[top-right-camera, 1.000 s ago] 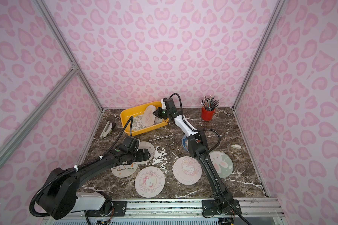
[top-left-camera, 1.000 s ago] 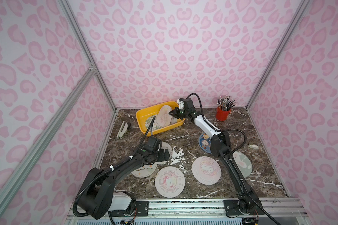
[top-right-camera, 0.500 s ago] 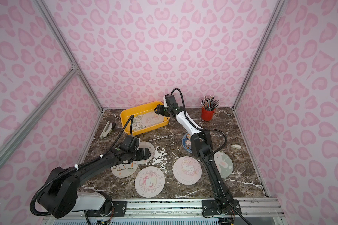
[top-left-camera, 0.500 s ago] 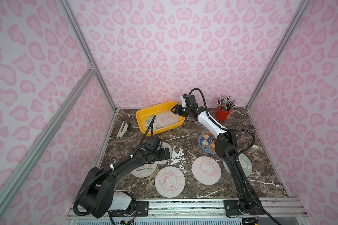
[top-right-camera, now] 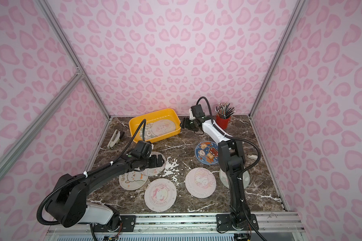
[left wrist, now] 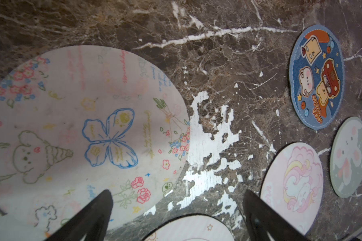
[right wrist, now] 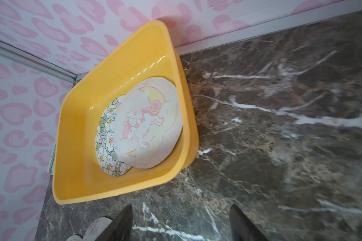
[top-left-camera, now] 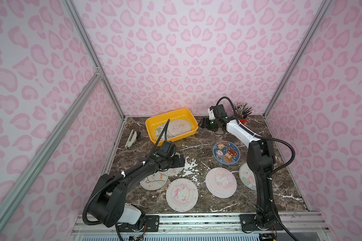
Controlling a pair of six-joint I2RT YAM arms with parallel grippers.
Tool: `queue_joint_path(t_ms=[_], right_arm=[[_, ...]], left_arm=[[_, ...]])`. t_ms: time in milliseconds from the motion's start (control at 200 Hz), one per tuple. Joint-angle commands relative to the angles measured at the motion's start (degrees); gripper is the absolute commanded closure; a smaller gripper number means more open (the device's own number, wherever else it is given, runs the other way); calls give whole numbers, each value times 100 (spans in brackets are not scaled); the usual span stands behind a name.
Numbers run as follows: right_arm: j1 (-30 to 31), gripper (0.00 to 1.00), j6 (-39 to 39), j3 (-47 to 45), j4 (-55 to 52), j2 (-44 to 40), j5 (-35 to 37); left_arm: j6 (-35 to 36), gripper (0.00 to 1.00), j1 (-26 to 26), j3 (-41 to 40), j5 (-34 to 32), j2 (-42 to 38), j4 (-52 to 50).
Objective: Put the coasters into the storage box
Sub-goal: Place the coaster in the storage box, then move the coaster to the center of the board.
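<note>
The yellow storage box (top-left-camera: 169, 111) stands at the back left of the marble table, with a unicorn-and-moon coaster (right wrist: 148, 123) lying in it over a floral coaster (right wrist: 106, 137). My right gripper (right wrist: 181, 206) is open and empty above bare marble, just right of the box (top-right-camera: 155, 111). Several coasters lie on the table: a blue toast one (top-left-camera: 226, 152), a pink unicorn one (top-left-camera: 221, 182), a rainbow one (top-left-camera: 181, 194) and a sheep one (top-left-camera: 154, 181). My left gripper (left wrist: 177, 194) hangs open low over the edge of a butterfly coaster (left wrist: 88, 129).
A red pencil cup (top-left-camera: 241, 120) stands at the back right behind the right arm. A grey stapler-like thing (top-left-camera: 131, 138) lies by the left wall. A grey-green bunny coaster (top-left-camera: 246, 176) is partly hidden by the right arm. Pink walls close three sides.
My right gripper opened and let go of the unicorn-and-moon coaster, which now lies flat in the box. The gripper drew back to the right of the box. The left arm moved slightly.
</note>
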Motion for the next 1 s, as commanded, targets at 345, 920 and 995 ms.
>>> queue_joint_path(t_ms=[345,920,995], right_arm=[[-1551,17,-912,-3391,17,-1757,453],[-1989,14,-1185,-4187,198,-1540,68],[-1917,14,-1173,-4333,200,-1628,-89]], left_arm=[[24,1,-374,473,125,512,96],[53,1,-464,719,181,798,56],[50,1,-471,777,204,875,34]])
